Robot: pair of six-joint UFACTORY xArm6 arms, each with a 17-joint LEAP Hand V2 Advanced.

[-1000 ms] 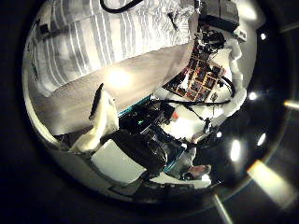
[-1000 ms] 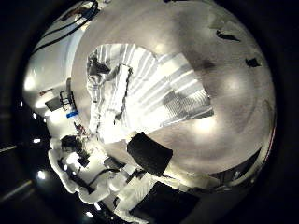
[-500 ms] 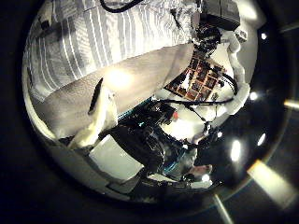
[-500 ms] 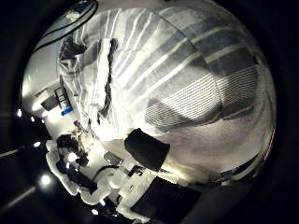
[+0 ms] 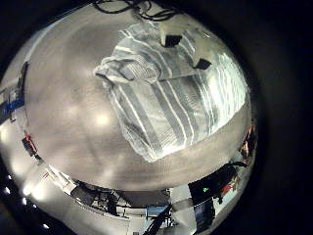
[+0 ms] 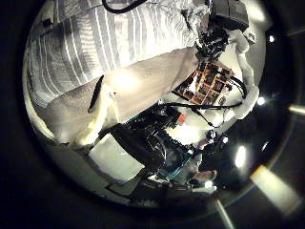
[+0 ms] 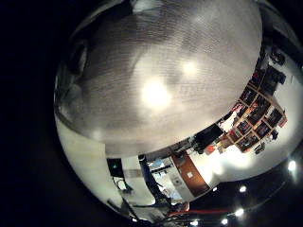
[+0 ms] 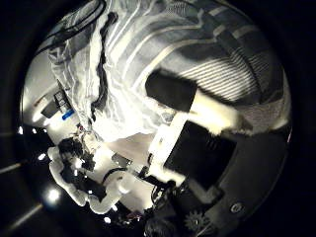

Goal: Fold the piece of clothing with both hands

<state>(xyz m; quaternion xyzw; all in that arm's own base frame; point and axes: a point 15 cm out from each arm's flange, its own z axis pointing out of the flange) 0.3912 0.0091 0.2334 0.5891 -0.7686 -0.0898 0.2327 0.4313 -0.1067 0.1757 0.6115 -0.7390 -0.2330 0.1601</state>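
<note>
A striped garment [image 5: 166, 93] is seen lying crumpled on the table [image 5: 68, 127], partly bunched, with bare tabletop round most of it. In the right thumb side palm view the striped cloth [image 8: 188, 49] fills much of the picture, close under that palm. One finger of the right hand [image 8: 212, 109] is bent in over the cloth, curled; contact cannot be told. The left hand's [image 6: 100, 119] finger state cannot be told.

table [image 7: 161, 85]: pale, glossy, bright glare spot | shelving [image 7: 254, 112]: brown, packed, at the room's far side | ceiling lights [image 7: 225, 194]: small, round, lit | surroundings: dark
</note>
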